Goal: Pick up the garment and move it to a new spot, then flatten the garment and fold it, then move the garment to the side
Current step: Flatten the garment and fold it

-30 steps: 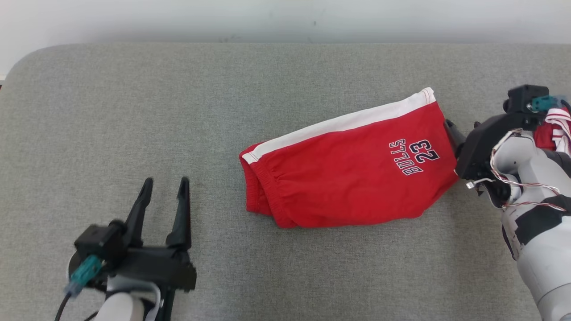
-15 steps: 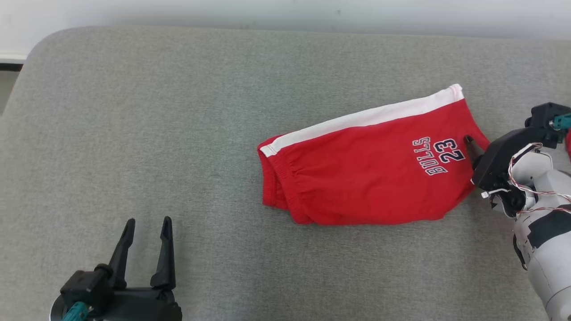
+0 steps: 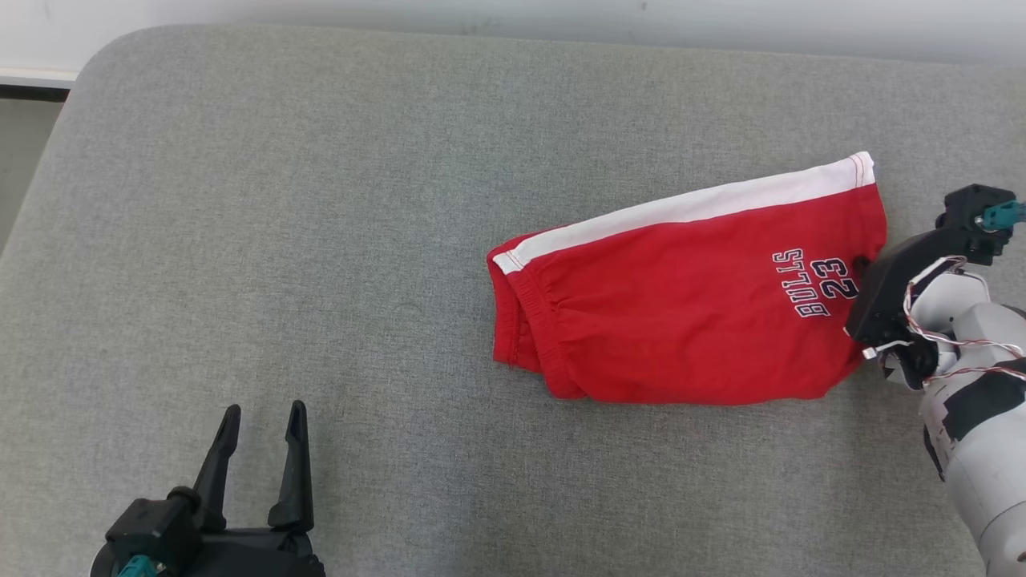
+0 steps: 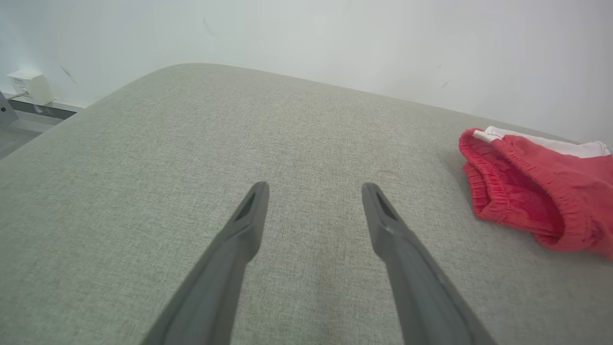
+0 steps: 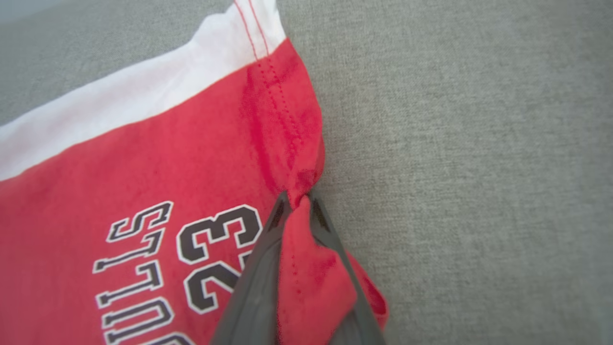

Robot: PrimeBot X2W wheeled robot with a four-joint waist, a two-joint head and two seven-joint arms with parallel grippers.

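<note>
The right pincer (image 5: 297,199) has the shorts (image 3: 689,320) pinched; the left pincer (image 3: 264,409) sits wide, empty. Shorts look folded, so it's probably the move-aside step; next needs a gentle drag.

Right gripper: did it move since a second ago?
Yes. Against the "23" print on the red shorts, the right gripper has come closer, from just off the hem to pinching it.

I am holding my left gripper (image 4: 314,187) with jaws spread wide above the grey pad (image 4: 191,143). Red shorts (image 4: 536,191) are lying well apart at the view's right, elastic waistband facing me. A white wall (image 4: 335,38) is rising behind, a small box (image 4: 28,86) sitting at its foot.
</note>
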